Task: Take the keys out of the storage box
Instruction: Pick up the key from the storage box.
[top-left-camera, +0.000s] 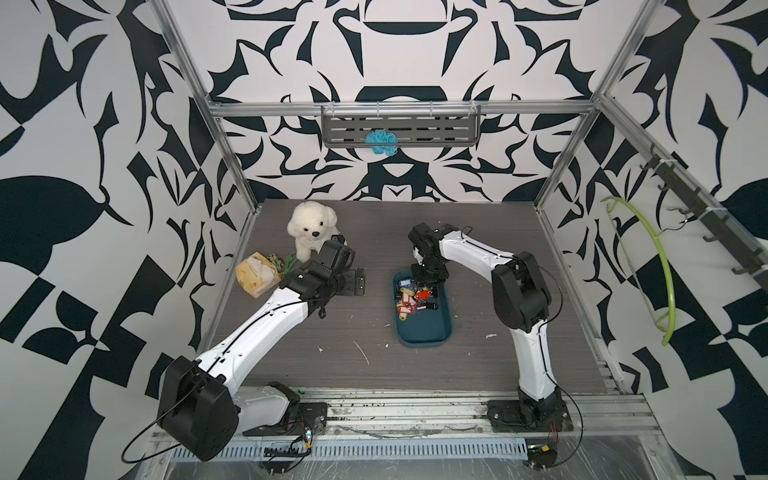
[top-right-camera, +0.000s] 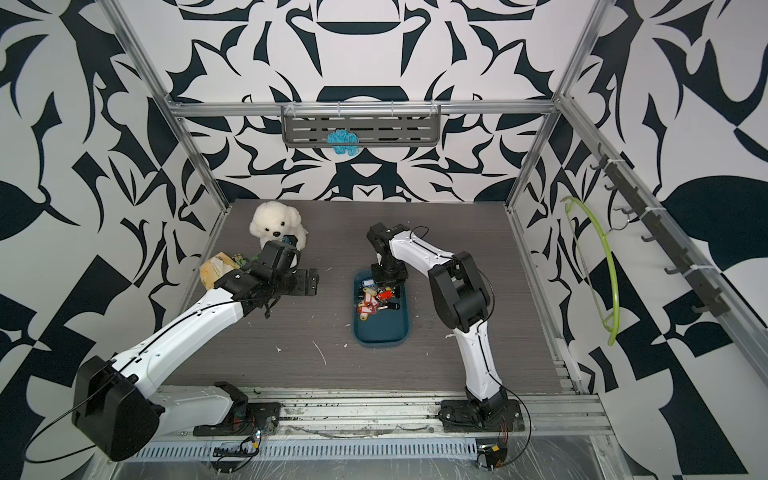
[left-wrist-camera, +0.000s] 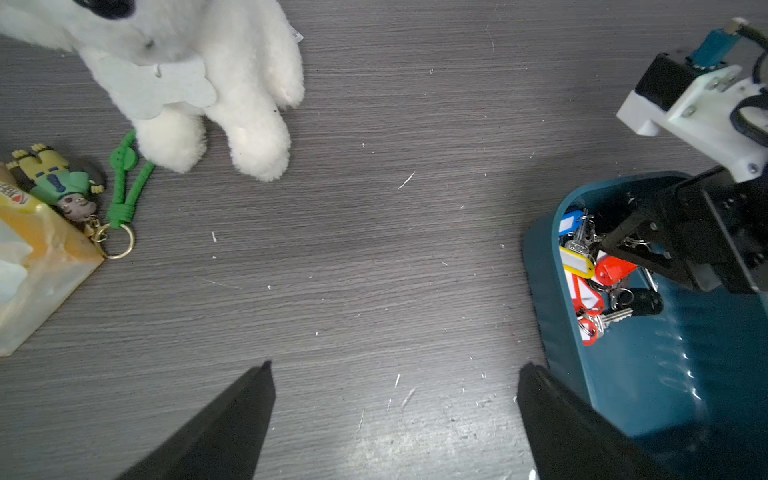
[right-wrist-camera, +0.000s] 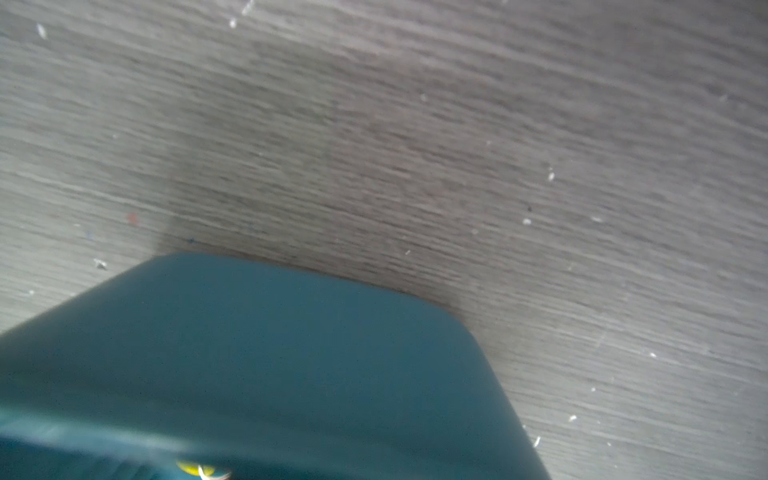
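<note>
Closest to the left wrist camera, the left gripper hangs over the bare table, jaws spread wide. This view shows the right gripper reaching down among the keys, which lie in the storage box. Whether it grips any I cannot tell. The right wrist view gives mostly table top, with blurred box wall below. In a top view the left arm partly covers the plush dog and the yellow packet.

Top views: stereo pair, mounted high at front, tilted down; both take in whole desk and back wall.
Left wrist view: close above desk, facing plush dog and storage box.
Right wrist view: nearest, blurred, against storage box outer wall, desk beyond.
Shared: storage box in all four, plush dog in three.
</note>
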